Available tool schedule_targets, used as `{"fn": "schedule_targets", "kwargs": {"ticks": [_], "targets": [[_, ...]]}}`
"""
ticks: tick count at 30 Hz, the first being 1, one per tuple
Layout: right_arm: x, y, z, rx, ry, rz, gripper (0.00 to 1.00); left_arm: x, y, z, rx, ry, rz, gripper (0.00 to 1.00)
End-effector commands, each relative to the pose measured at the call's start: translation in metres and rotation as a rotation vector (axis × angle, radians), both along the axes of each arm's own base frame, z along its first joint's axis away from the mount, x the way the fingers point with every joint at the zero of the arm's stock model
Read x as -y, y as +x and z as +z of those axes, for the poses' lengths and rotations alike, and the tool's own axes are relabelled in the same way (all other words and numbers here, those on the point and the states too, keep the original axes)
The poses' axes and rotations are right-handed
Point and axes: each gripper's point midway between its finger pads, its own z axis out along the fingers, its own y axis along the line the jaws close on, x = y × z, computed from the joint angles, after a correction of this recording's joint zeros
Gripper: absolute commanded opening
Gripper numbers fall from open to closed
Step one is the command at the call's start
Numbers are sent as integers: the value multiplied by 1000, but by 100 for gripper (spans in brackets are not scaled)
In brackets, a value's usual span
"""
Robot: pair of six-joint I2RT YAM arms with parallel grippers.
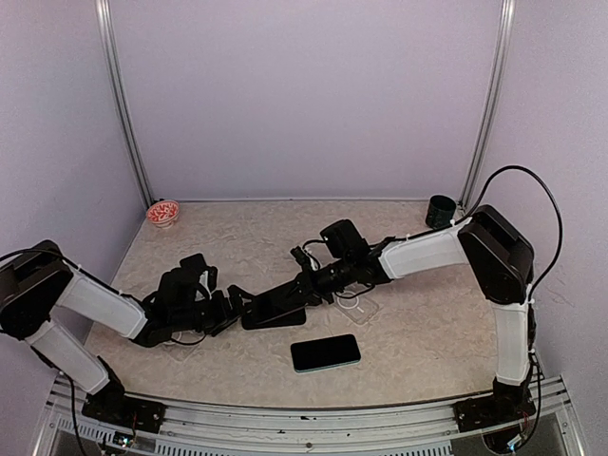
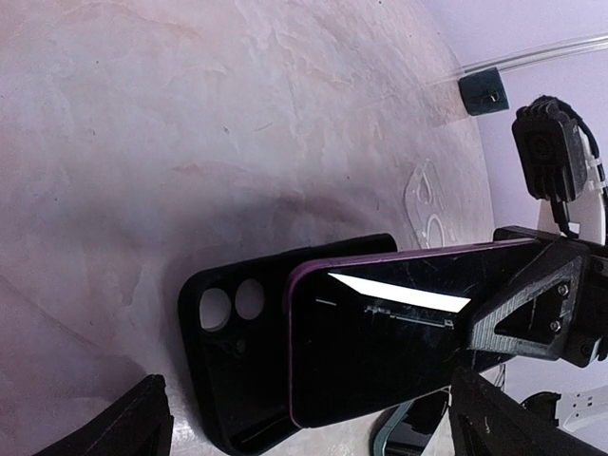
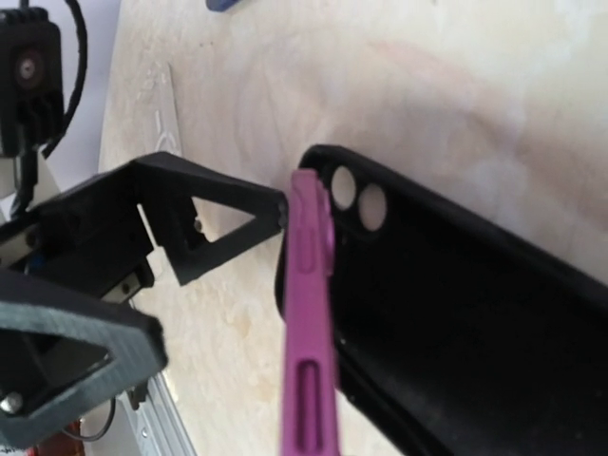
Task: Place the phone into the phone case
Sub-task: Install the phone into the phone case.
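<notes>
Low over a pale, stone-patterned table [image 1: 418, 351] backed by lilac walls [image 1: 304, 95], my two arms reach in from either side and meet near the middle.

My left gripper [image 1: 239, 310] is spread as wide as it goes, grips nothing and faces the work from the left, just beside the end of the phone case. My right gripper [image 1: 306, 285] is clamped tight on the phone, reaching in from the right.

The black phone case [image 2: 233, 380] lies on the table between the two grippers, open side up, with its two round camera holes at the end nearest my left gripper.

The phone [image 2: 380, 342], purple-edged with a dark screen catching a bar of light, is held at a tilt over the case, its free end above the camera-hole end. I cannot tell whether it touches the case.

A second phone [image 1: 325, 352] with a teal rim lies flat, screen up, nearer my bases. A dark cup [image 1: 440, 211] stands in the far right corner, and a small red-and-white bowl [image 1: 163, 213] sits in the far left corner.
</notes>
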Motion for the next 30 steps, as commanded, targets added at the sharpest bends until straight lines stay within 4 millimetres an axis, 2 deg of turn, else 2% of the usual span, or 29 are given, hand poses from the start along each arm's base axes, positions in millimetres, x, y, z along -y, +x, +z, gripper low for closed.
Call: {"fn": "schedule_targets", "kwargs": {"ticks": [1,16,22,30], "targets": [[-7,4,9,-1,44,27,0,12,-3,3,2,-44,-38,99],[-5,-6,-11,-102,26,34,0,24,-4,-3,-10,-49,-48,99],[1,-11,-25,-179,10,-8,0,19,-5,-8,-22,-16,2,99],[12,-10,-30,-208,-15,-97,0,15,-11,-7,-15,26,107,99]]}}
